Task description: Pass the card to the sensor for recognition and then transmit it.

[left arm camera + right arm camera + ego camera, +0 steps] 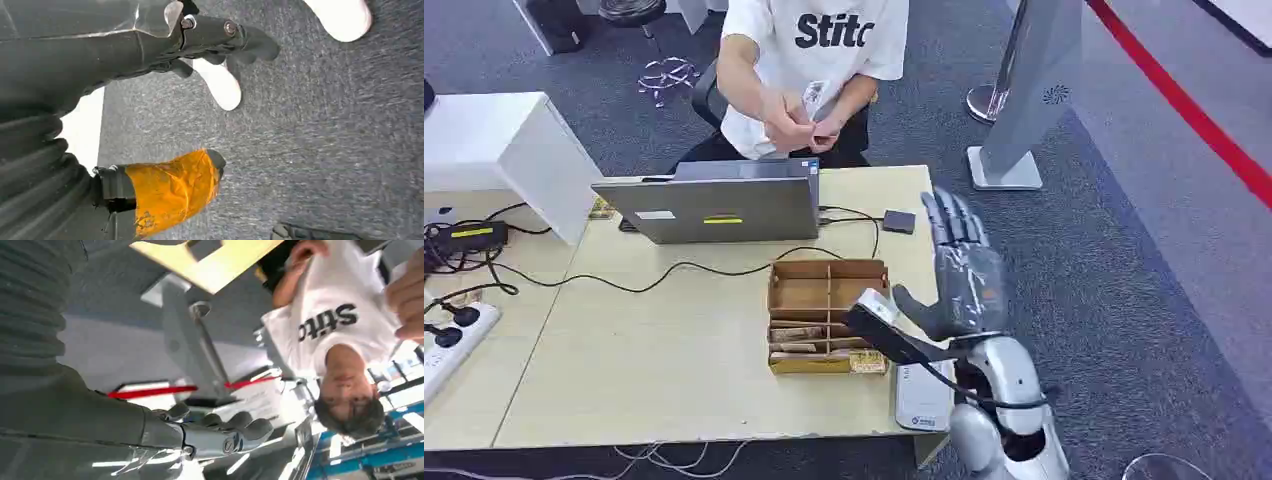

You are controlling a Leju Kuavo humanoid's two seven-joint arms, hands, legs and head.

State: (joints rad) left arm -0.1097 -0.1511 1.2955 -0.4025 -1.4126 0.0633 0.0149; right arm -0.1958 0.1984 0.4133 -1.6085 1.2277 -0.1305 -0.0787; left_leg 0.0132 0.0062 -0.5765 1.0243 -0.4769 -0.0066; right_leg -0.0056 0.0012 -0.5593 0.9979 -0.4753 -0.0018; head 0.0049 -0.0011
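A person in a white T-shirt sits behind the laptop and holds a small pale card in both hands, above the table's far edge. My right hand is raised over the table's right side, fingers spread and pointing up, palm bare; its fingers hold nothing in the right wrist view. A small dark square sensor pad lies on the table just left of that hand. My left hand hangs over the grey carpet, with its tape-wrapped orange thumb apart from the fingers and nothing held.
A grey laptop stands at the table's far side, its cable running across the wood. A cardboard box with compartments sits near my right hand, a white device at the front corner. Power strips lie at left.
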